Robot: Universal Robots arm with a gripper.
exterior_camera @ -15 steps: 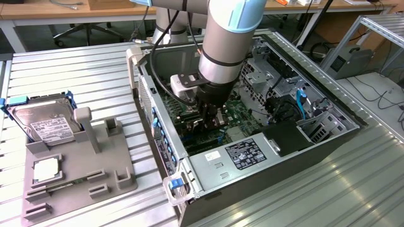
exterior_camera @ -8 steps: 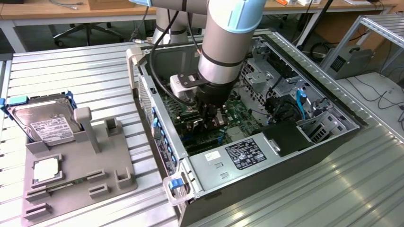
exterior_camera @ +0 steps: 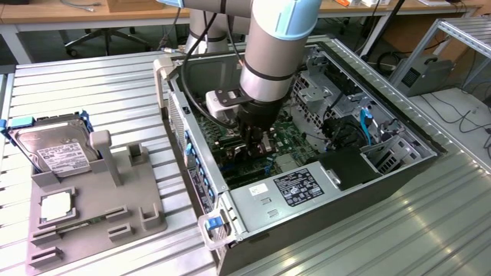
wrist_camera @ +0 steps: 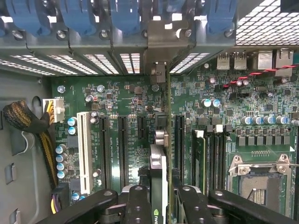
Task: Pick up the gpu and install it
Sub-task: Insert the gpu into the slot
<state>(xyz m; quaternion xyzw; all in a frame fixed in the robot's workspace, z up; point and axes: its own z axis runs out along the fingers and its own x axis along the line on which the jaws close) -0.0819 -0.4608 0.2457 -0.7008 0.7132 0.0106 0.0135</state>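
The gpu appears edge-on in the wrist view as a thin black card standing upright over the green motherboard. It runs from my fingers toward its silver bracket at the case's rear slot openings. My gripper is shut on the card, one black finger on each side. The card lines up with the black expansion slots; I cannot tell whether it is seated. In the exterior view my gripper reaches down inside the open computer case, near the motherboard.
A power supply fills the case's near end. Blue latches line the rear slots, next to a white slot, a cable bundle and the CPU socket. A grey fixture holds a hard drive and a silver chip.
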